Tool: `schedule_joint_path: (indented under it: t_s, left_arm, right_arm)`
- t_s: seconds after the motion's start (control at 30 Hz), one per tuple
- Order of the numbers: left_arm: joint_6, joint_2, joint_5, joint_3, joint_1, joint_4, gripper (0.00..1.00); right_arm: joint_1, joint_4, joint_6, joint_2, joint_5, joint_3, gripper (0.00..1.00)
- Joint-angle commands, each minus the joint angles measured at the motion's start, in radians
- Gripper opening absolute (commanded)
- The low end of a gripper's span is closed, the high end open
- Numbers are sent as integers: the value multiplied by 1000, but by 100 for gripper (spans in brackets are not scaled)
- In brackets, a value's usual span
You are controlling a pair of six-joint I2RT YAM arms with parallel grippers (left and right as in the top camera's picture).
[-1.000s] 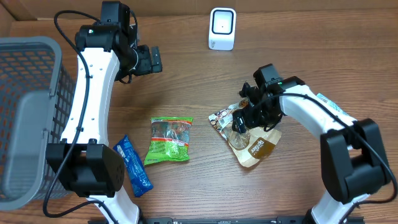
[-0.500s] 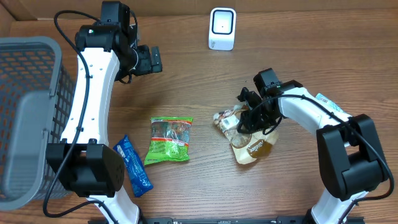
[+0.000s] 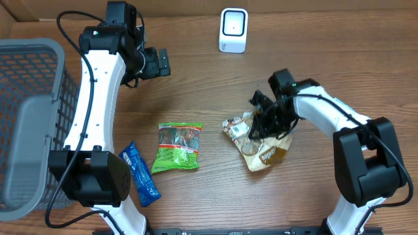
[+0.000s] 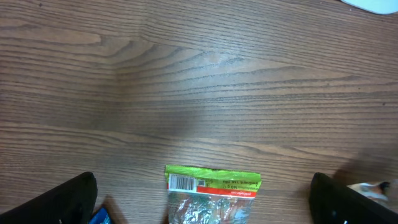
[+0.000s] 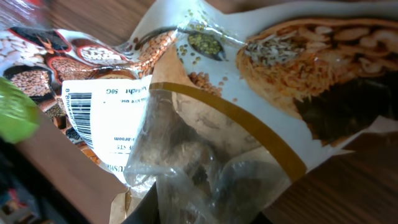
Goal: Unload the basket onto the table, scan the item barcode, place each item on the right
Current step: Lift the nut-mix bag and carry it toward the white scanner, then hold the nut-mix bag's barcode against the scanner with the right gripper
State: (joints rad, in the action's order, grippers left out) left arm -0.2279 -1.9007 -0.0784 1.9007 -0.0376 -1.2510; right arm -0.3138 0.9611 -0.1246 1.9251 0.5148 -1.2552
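Closing from wide open a second ago, the right claw (image 3: 264, 122) has pinched down on the pouch (image 3: 264, 153), whose middle is now crumpled and bunched where it lay flatter before. Its jaws are nearly together on the wrapper's clear window. In the right wrist view, clear film gathers at the bottom of the picture, where the jaws meet.

The pouch lies right of centre on the table (image 3: 313, 52), its brown near end touching the wood and its white printed end turned left. A white label (image 5: 79, 115) with a barcode shows on that printed side in the wrist view.

Left of the pouch and apart from it, a green bag (image 3: 177, 147) lies flat. A blue packet (image 3: 139, 173) lies just left of the bag and nearer. A white scanner (image 3: 233, 30) stands at the far edge, well apart from the pouch.

The left claw (image 3: 159, 63) hangs at the far left above bare wood, jaws spread wide, holding nothing. A grey basket (image 3: 39, 47) sits at the left edge.
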Motion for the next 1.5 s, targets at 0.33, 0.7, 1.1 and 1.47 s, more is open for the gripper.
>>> schedule_joint_path:
  t_s: [0.33, 0.7, 1.1, 1.47]
  left_arm:
    - [22, -3, -7, 12, -2, -1, 100]
    - [23, -3, -7, 12, -2, -1, 100]
    - [23, -3, -7, 12, -2, -1, 100]
    - [23, -3, -7, 12, -2, -1, 100]
  right_arm:
    - [1, 6, -22, -323, -14, -251, 4]
    - [1, 13, -6, -390, -43, -251, 4]
    - [1, -18, -6, -381, -77, -250, 4]
    - [-19, -204, 159, -322, -242, -236, 4]
